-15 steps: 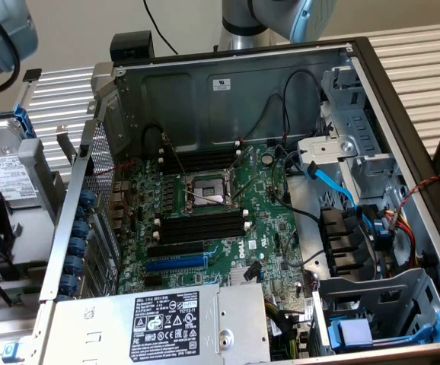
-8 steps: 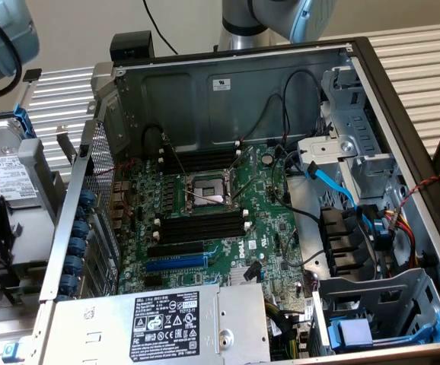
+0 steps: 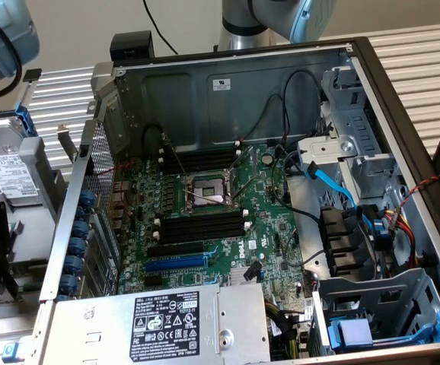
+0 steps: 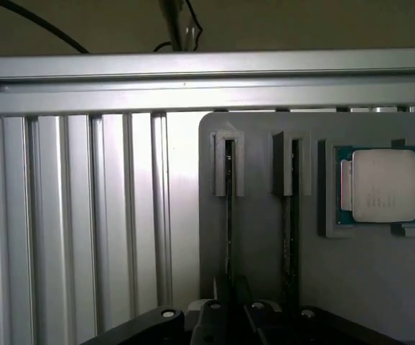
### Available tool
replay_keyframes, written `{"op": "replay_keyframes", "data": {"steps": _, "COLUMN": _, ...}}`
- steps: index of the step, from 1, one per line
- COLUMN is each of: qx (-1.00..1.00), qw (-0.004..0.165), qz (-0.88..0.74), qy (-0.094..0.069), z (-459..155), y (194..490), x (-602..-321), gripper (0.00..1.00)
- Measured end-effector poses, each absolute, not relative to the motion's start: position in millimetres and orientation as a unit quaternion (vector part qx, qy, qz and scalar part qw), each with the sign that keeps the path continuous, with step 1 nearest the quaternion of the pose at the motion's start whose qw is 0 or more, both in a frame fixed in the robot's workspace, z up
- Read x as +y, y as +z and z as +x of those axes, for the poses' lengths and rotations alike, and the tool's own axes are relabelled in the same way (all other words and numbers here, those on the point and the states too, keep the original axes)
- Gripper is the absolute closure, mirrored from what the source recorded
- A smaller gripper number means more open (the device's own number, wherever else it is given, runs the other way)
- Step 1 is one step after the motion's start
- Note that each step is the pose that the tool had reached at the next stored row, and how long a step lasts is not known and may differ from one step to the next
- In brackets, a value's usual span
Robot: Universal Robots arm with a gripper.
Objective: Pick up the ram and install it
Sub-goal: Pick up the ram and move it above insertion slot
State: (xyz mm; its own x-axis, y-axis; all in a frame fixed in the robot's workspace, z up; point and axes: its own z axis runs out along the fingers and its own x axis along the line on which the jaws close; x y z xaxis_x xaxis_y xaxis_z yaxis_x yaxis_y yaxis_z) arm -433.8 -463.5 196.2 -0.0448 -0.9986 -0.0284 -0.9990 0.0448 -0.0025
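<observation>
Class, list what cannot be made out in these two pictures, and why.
Wrist view: ram stands edge-on in the grey holder; chips and label hidden.
Wrist view: gripper cut off by the picture's edge; hold on ram unclear.
Exterior view: power-supply label text too small; arm cut off by the edge.
</observation>
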Motion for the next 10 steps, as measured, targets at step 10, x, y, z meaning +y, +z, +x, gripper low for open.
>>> {"op": "replay_keyframes", "data": {"steps": 10, "qx": 0.723, "qw": 0.009, "qz": -0.691, "qy": 0.007, "z": -435, "y": 214, "x": -464, "gripper": 0.86}}
